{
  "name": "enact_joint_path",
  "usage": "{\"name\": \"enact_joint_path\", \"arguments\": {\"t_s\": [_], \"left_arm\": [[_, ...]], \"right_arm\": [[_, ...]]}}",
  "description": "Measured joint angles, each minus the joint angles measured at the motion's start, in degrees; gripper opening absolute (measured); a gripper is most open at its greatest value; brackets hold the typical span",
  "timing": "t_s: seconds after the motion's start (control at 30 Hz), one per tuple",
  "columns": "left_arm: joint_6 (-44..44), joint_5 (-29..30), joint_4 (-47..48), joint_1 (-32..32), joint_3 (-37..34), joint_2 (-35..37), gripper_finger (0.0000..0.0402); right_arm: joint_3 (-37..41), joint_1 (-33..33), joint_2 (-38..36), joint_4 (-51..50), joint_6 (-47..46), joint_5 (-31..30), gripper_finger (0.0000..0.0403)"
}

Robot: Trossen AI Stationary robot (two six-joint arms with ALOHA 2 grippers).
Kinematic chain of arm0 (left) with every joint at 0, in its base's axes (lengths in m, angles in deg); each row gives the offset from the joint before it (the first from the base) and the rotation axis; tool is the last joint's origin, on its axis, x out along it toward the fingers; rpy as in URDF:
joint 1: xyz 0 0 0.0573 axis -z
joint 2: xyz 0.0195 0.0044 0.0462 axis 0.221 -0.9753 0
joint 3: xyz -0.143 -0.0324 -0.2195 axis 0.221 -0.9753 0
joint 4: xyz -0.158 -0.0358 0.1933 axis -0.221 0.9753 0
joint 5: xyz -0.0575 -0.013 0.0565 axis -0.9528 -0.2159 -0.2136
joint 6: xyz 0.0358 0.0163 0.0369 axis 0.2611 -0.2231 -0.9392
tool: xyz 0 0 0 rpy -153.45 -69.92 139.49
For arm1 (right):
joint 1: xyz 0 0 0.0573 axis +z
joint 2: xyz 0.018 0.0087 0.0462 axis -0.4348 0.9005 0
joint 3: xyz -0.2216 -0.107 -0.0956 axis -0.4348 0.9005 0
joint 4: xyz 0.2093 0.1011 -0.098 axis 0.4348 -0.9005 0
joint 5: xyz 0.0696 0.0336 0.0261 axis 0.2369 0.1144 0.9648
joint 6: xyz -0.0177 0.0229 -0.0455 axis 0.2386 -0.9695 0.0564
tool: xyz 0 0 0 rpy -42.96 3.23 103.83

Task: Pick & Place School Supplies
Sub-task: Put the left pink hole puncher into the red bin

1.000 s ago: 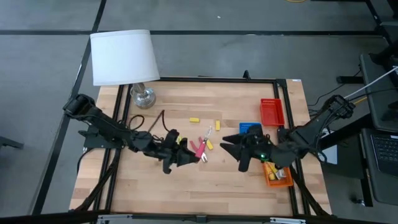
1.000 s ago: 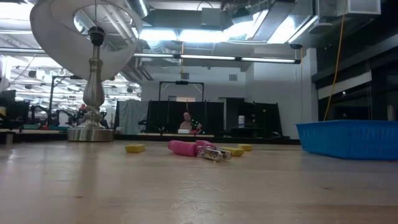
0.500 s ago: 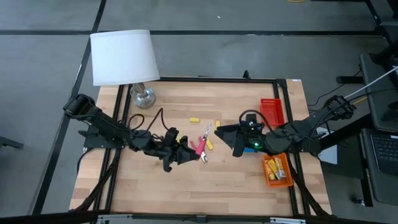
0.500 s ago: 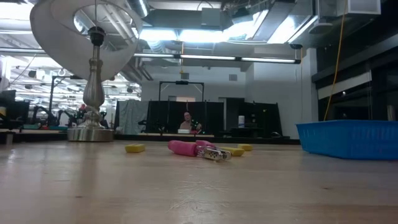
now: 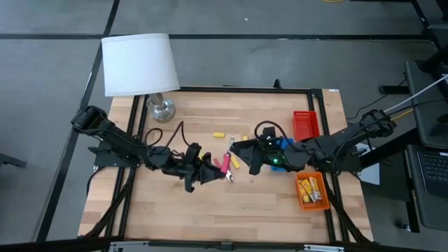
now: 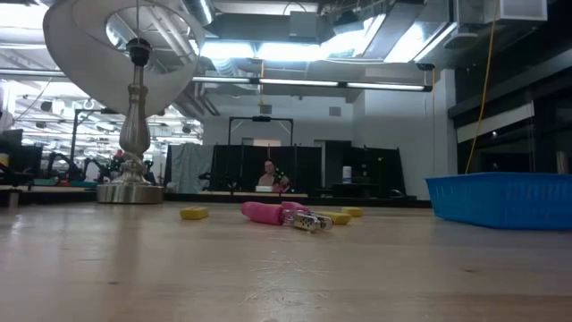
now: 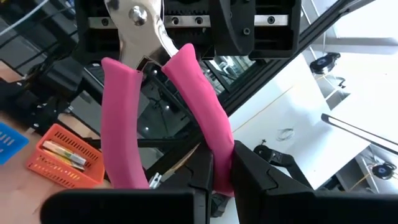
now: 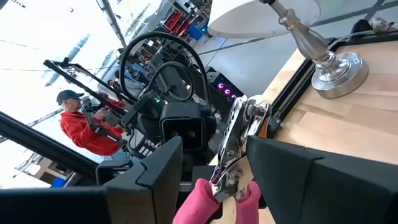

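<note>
A pink-handled, silver-headed pair of pliers [image 5: 225, 166] is held in the air over mid-table, between my two grippers. My left gripper [image 5: 208, 173] reaches in from the table's left and is shut on it; its wrist view shows both pink handles [image 7: 118, 124] running away to the silver head [image 7: 138, 17]. My right gripper [image 5: 243, 152] is open on the pliers' right side, and its fingers [image 8: 163, 171] stand on either side of the silver part [image 8: 239, 146] without visibly touching it. Small yellow oblong pieces [image 5: 218, 134] lie on the wood nearby. The low view shows a pink tool [image 6: 268, 213] on the tabletop and no gripper. My left gripper [image 7: 225, 169] pinches one pink handle [image 7: 217, 155] of the pliers, near its free end, between its two fingers. The fingers come roughly level from the table's left and lie across the handle. The other handle is free. The held pliers do not touch the table.
A white-shaded lamp [image 5: 138, 64] stands at the far left corner, with a black cord [image 5: 175, 133] beside it. A red tray [image 5: 306, 126], a blue tray [image 5: 282, 143] and an orange tray [image 5: 312, 193] holding yellow packs sit on the right. A person in red [image 8: 87, 127] shows beyond the table.
My right gripper has swung a short way toward the table's left and slightly far, up to the pliers. It stayed open. My left gripper and the pliers have kept still.
</note>
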Motion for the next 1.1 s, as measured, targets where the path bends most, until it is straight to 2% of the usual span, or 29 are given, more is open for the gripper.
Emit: {"name": "enact_joint_path", "arguments": {"t_s": [0.17, 0.27, 0.53, 0.77, 1.1], "left_arm": [[-0.1, 0.2, 0.5, 0.0, 0.0, 0.0, 0.0028], [0.5, 3.0, 3.9, 0.0, 0.0, 0.0, 0.0028], [0.5, 7.5, 5.9, -1.2, 0.1, 0.8, 0.0028], [1.2, 4.3, 4.9, -1.9, 0.1, 1.8, 0.0028], [1.8, 5.7, 2.9, 1.7, 0.1, 2.0, 0.0028]], "right_arm": [[0.0, 0.0, 0.0, 0.0, 0.2, 0.2, 0.0185], [0.1, 0.2, 0.0, -0.7, -0.7, -0.3, 0.0185], [0.1, 2.5, -0.4, -0.1, -2.6, -2.0, 0.0185], [0.1, 3.8, -0.4, -3.0, -2.6, -6.6, 0.0185], [0.1, 1.3, -0.4, -4.4, -0.8, -5.5, 0.0193]]}}
